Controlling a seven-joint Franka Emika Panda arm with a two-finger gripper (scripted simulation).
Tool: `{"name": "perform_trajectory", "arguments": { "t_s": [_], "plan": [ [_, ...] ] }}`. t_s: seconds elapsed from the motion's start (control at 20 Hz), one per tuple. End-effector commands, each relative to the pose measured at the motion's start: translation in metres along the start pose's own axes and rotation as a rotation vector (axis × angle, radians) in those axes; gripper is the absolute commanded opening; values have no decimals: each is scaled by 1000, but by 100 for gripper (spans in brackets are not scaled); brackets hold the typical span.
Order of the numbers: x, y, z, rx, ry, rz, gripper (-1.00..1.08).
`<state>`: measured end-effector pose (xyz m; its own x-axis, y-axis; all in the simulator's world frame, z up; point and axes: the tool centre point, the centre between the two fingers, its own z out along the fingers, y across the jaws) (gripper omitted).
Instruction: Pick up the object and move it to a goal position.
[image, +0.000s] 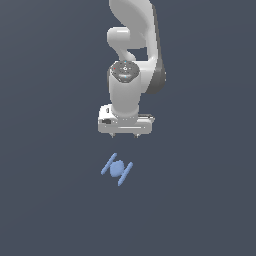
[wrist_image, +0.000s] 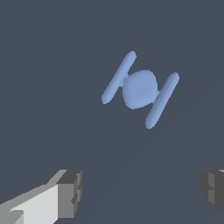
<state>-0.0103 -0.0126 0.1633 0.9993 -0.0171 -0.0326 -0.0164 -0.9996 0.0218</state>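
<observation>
**Open gripper poised above the blue object**

The gripper (image: 125, 135) hangs with its jaws spread wide and nothing between them. The object (image: 116, 169), a light-blue ball joined to two parallel bars, lies on the dark floor (image: 45, 200) just in front of it, bars angled. It looks rigid, light and smooth; closing across the outer faces of both bars seems the surest hold.

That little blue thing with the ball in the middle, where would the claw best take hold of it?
Probably from straight above, with the open gripper turned so one finger comes down outside each bar. The object lies flat, its two parallel bars tilted diagonally either side of the ball, so squeezing across the bars gives long straight sides to press on. The round ball alone would likely slip. The fingers look spread wide enough.
</observation>
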Motion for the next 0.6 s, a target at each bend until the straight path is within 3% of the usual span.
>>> {"name": "perform_trajectory", "arguments": {
  "t_s": [0.0,0.55],
  "plan": [
    [0,0,0,0,0,0,68],
    [-4,-10,-1,12,-6,-17,68]
  ]
}}
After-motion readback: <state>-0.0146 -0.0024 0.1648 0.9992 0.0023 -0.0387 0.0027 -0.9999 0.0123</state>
